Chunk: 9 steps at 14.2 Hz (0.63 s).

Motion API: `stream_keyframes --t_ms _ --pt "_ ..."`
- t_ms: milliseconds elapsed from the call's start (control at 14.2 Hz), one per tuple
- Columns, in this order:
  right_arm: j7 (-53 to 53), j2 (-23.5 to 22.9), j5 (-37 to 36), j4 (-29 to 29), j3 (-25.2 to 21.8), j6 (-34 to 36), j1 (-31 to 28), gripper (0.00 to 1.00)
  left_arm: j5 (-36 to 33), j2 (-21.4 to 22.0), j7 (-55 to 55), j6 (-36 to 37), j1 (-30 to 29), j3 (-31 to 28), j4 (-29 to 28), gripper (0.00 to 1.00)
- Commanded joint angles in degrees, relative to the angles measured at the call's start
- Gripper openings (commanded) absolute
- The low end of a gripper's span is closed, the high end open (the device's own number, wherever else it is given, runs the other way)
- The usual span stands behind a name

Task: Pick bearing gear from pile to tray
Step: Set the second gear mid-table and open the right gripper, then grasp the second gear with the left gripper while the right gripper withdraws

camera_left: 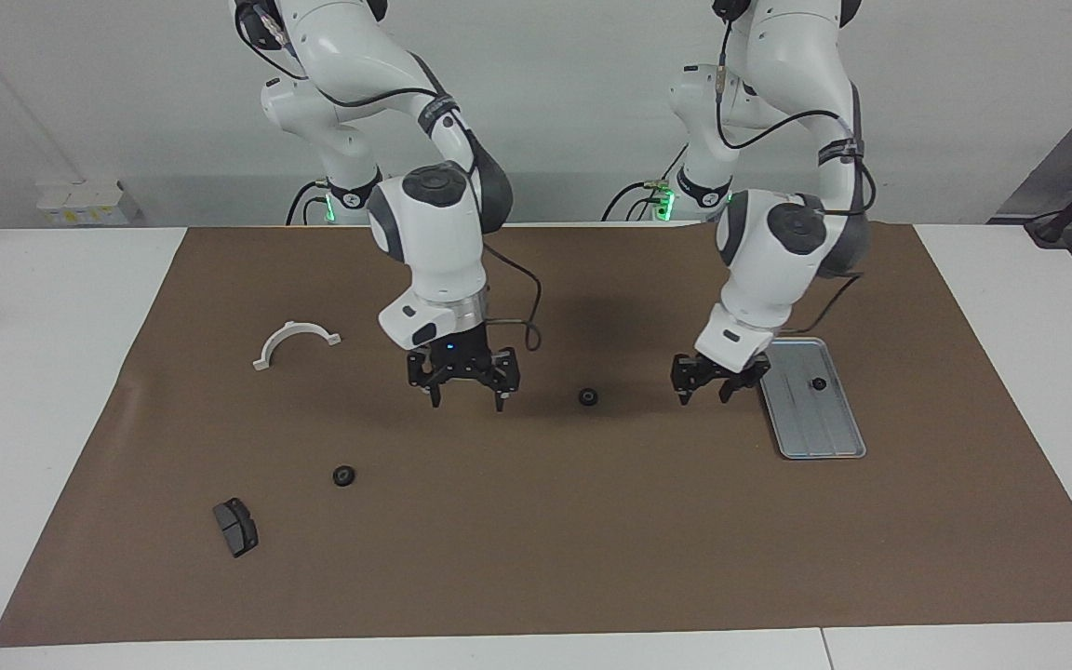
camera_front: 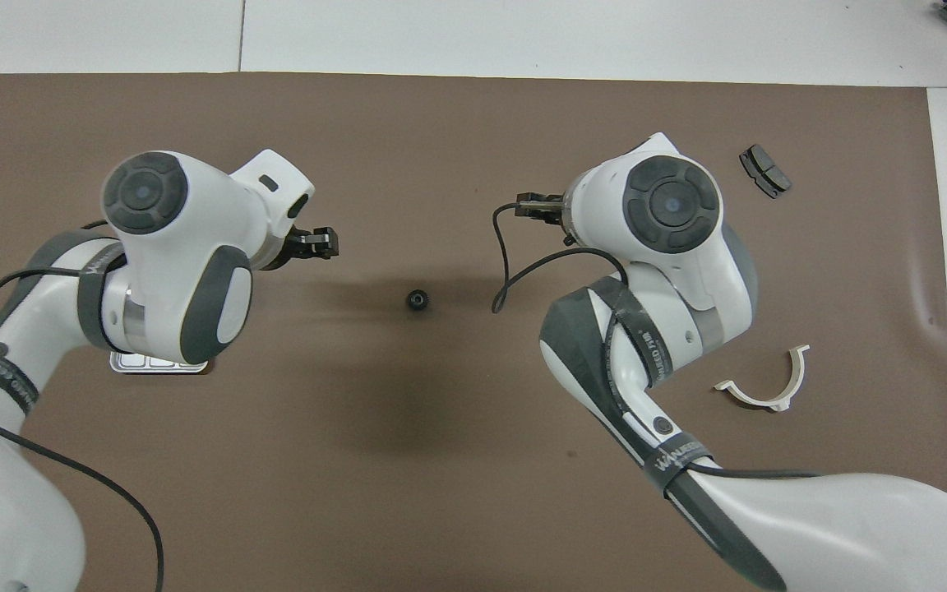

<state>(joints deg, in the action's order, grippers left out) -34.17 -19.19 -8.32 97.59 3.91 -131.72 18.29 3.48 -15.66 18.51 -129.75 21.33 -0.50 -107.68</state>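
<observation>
One small black gear (camera_left: 818, 382) already lies in the tray (camera_left: 824, 437), at mid-height in the facing view. A second gear (camera_left: 589, 397) sits on the brown mat (camera_left: 536, 558) at the frame's centre, between the two tools, probably because either arm can reach it there. The left tool (camera_left: 705, 395) hangs released and empty beside the tray. The right tool (camera_left: 467, 402) is spread and empty over the mat. In the overhead view the left arm hides nearly all the tray. Only one brake pad (camera_left: 235, 527) shows.

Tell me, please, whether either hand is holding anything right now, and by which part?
Nothing is held: the left hand and right hand both hang open and empty above the mat.
</observation>
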Motion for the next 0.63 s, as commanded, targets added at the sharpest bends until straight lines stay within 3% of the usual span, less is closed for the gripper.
stream_keyframes --t_ms 0,352,563 --pt "6.11 1.7 1.2 2.96 0.92 -0.91 -4.57 1.0 -5.21 -5.59 9.49 0.3 6.51 -1.26 5.01 0.69" --pt "22.36 -2.42 3.75 2.52 0.92 -4.49 -13.54 1.0 -5.85 -9.73 13.66 -7.86 10.75 -1.08 5.38 0.68" --pt "25.47 -6.54 3.75 1.73 0.92 -8.8 -16.09 1.0 -5.85 -9.82 13.66 -8.59 11.1 -1.0 4.68 0.67"
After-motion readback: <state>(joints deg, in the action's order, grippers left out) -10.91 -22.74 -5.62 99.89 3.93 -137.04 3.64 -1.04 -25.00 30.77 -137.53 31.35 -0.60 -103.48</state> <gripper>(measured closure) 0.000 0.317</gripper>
